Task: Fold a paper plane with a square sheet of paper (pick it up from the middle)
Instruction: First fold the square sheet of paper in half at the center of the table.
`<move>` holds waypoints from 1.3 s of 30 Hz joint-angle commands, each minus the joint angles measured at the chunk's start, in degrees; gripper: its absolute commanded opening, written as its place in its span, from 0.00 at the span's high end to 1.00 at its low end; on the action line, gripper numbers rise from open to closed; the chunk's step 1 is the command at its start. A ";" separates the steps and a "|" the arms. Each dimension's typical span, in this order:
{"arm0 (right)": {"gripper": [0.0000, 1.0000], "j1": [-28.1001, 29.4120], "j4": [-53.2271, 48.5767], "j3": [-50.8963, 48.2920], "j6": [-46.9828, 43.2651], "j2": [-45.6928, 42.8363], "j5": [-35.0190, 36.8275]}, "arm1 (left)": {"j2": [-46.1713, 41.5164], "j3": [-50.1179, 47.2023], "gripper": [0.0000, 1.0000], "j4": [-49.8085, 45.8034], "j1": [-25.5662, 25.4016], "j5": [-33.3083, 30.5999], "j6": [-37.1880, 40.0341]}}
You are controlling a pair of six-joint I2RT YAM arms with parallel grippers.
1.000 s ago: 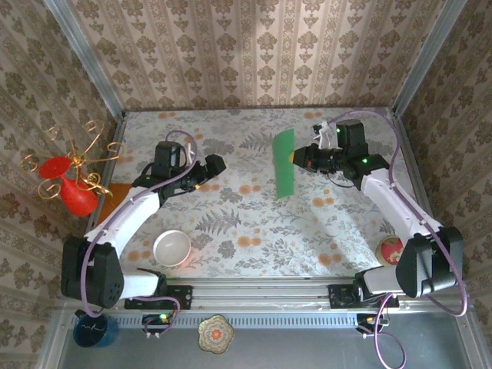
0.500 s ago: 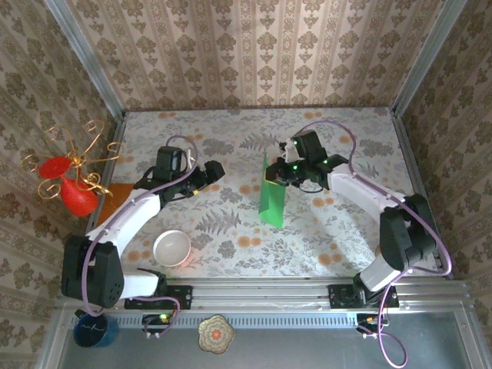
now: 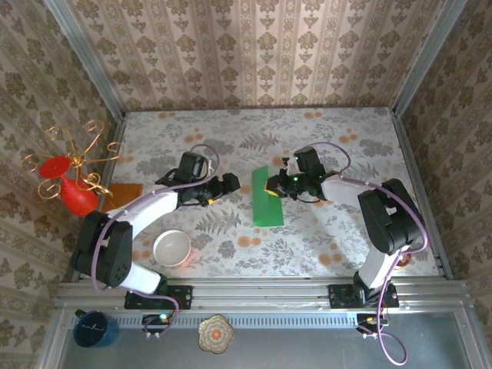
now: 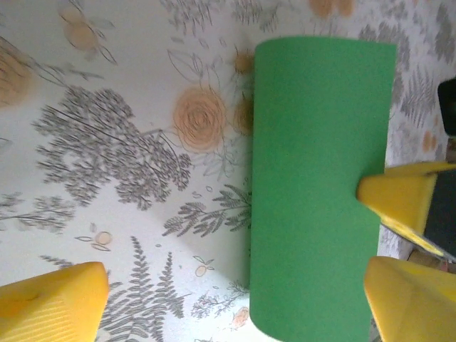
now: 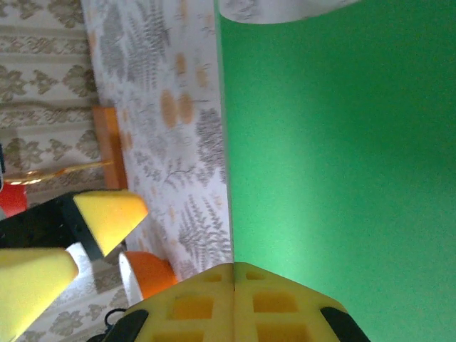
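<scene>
We see the square sheet of paper (image 3: pixel 267 201) as a narrow bright green rectangle, matte and smooth. It lies near the middle of the surface (image 3: pixel 330 231), long axis running away from the arm bases.

Right pincer (image 3: pixel 275 186) is clamped on the sheet's right long edge. Its yellow waffle-moulded fingers (image 5: pixel 192 310) meet flush, and the paper's edge runs into the seam.

In the left wrist view one end of the sheet looks rounded. It's probably bowed or doubled over rather than dead flat; we can't tell which.

Left pincer (image 3: pixel 228 184) sits just left of the sheet, facing it, jaws spread wide and empty. Its ribbed yellow wedge fingers (image 4: pixel 53 299) stand clear of the paper.

The surface is a pale cloth-like print of grey ferns and orange flowers. A flat orange sheet (image 3: pixel 125 190) lies at the left edge. A small round white bowl (image 3: pixel 171 247) sits nearer the bases.
</scene>
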 commanded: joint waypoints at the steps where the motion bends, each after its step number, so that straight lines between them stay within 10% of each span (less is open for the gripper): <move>1: 1.00 -1.00 -1.22 0.59 -3.20 2.00 -0.58 | 2.91 3.12 0.11 0.81 -2.18 0.59 -0.46; 39: 1.00 -7.39 -12.34 0.62 -14.23 3.89 2.47 | 31.01 28.49 0.55 -12.53 -15.21 -7.23 2.00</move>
